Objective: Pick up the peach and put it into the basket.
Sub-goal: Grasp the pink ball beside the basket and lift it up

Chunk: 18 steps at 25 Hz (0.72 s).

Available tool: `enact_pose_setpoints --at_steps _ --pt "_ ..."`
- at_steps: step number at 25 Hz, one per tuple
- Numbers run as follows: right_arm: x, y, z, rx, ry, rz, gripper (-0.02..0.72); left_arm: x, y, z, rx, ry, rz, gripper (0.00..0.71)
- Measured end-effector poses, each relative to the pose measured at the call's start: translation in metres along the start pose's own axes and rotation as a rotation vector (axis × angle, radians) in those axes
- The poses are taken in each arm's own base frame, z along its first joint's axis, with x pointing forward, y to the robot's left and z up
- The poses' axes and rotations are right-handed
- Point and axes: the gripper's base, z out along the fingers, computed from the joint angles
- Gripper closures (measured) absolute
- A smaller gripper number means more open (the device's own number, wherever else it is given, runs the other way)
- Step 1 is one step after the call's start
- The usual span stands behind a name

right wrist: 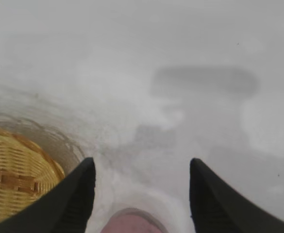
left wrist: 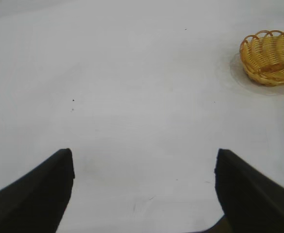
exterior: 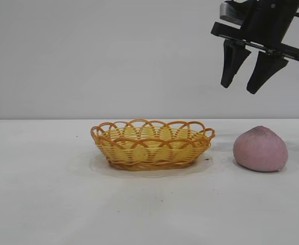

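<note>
So the peach (exterior: 260, 149) sits on the white surface (exterior: 47, 204) just right of the basket (exterior: 152, 145), matte and rounded, likely light and grippy; right tool (exterior: 243, 87) hangs released above it, best pinching its broad midsection.

peach (exterior: 260, 149) right of basket (exterior: 152, 145), on table (exterior: 42, 204)

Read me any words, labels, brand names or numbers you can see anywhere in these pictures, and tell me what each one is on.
None: no readable text shows in any view.
The basket, the peach, the white table, the right gripper above the peach and the left gripper over bare table all carry no lettering, label or number.
</note>
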Motion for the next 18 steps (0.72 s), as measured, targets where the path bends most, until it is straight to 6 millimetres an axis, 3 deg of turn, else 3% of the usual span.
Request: enact_pose_setpoints --at_steps 6,13,18 --pt "0.008 0.000 -0.004 0.012 0.087 -0.030 0.343 0.000 0.000 0.000 0.000 0.000 0.000 0.181" --pt "0.019 0.012 -0.040 -0.010 0.160 -0.036 0.343 0.000 0.000 0.000 0.000 0.000 0.000 0.181" --pt "0.027 0.024 -0.039 0.000 0.244 -0.080 0.343 0.000 0.000 0.000 0.000 0.000 0.000 0.181"
